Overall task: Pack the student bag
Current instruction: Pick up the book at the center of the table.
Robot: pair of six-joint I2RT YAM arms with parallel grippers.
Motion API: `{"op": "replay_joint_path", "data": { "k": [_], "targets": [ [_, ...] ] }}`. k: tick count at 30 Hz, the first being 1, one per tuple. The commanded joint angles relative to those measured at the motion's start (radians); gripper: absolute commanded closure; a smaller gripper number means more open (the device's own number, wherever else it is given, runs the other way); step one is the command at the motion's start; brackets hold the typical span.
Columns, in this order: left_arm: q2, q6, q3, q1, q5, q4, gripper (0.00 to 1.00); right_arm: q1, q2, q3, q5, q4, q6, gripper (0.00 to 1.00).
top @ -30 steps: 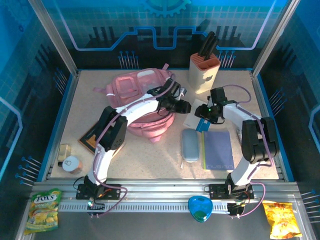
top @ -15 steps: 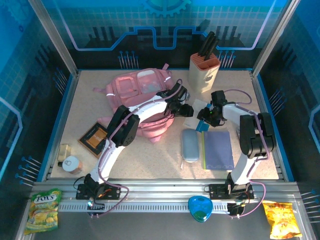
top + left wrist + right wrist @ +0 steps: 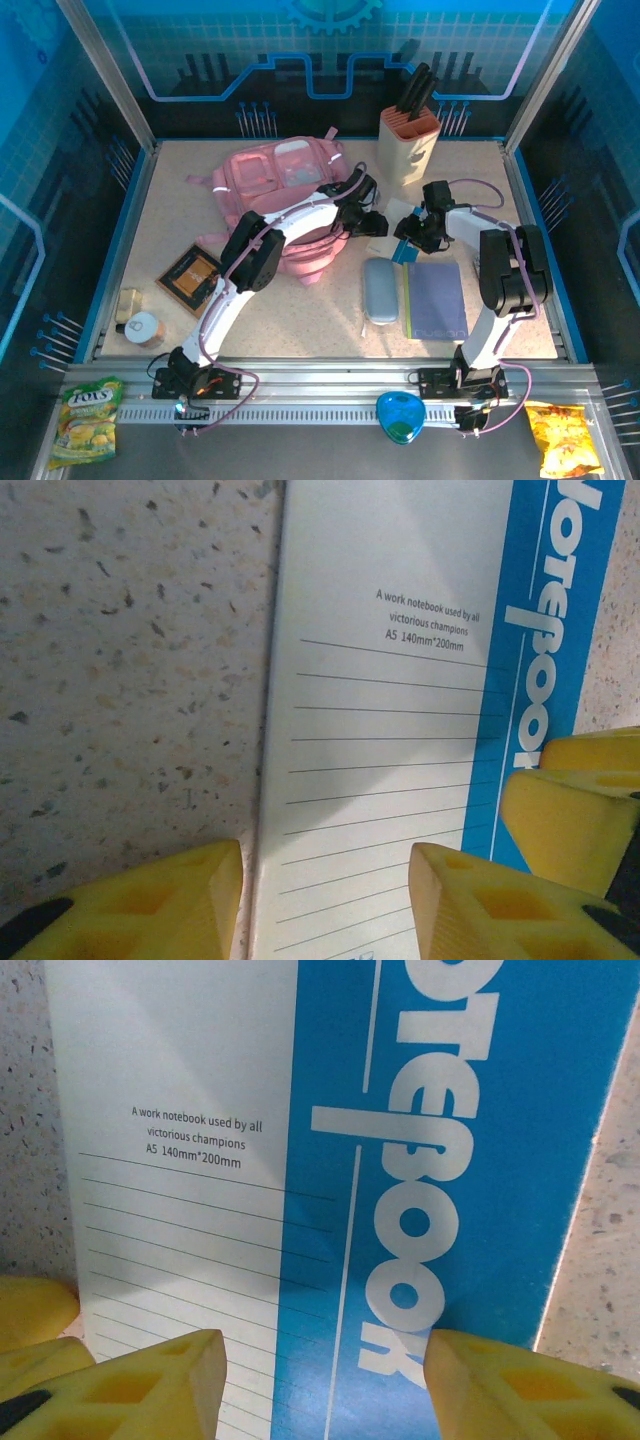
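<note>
Left fingers [image 3: 150, 905] apart, straddling the white edge of the blue-white notebook [image 3: 390, 710], flat on tabletop [image 3: 120, 660]. Right fingers [image 3: 130, 1385] apart over same notebook. Pink student bag [image 3: 275, 180] upper centre-left, top view.

Glossy paper notebook cover [image 3: 200, 1060], speckled matt tabletop [image 3: 120, 680], soft cloth student bag [image 3: 265, 180]

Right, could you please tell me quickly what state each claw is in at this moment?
Left claw: open, jaws apart over the notebook, holding nothing.
Right claw: open above the same notebook, holding nothing.
</note>
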Motion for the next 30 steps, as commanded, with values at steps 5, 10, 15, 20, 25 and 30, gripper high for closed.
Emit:
{"op": "replay_joint_path", "data": {
  "k": [5, 10, 15, 20, 25, 30],
  "targets": [
    [0.056, -0.018, 0.078, -0.008, 0.074, -0.085, 0.5, -0.016, 0.036, 0.007, 0.001, -0.026, -0.002, 0.43],
    [0.052, -0.019, 0.12, -0.008, 0.152, -0.112, 0.51, -0.015, 0.042, 0.014, 0.0, -0.038, -0.003, 0.43],
    [-0.004, -0.025, 0.12, -0.007, 0.203, -0.097, 0.57, -0.016, 0.045, 0.019, 0.004, -0.047, -0.003, 0.46],
    [-0.036, -0.036, 0.082, -0.008, 0.209, -0.067, 0.66, -0.015, 0.046, 0.021, 0.002, -0.045, -0.003, 0.49],
    [-0.023, -0.033, 0.087, -0.002, 0.183, -0.095, 0.88, -0.016, 0.032, 0.017, -0.001, -0.043, -0.001, 0.5],
    [-0.088, -0.001, 0.08, 0.005, 0.133, -0.108, 1.0, -0.022, -0.062, -0.015, 0.001, -0.01, 0.001, 0.5]
  ]
}}
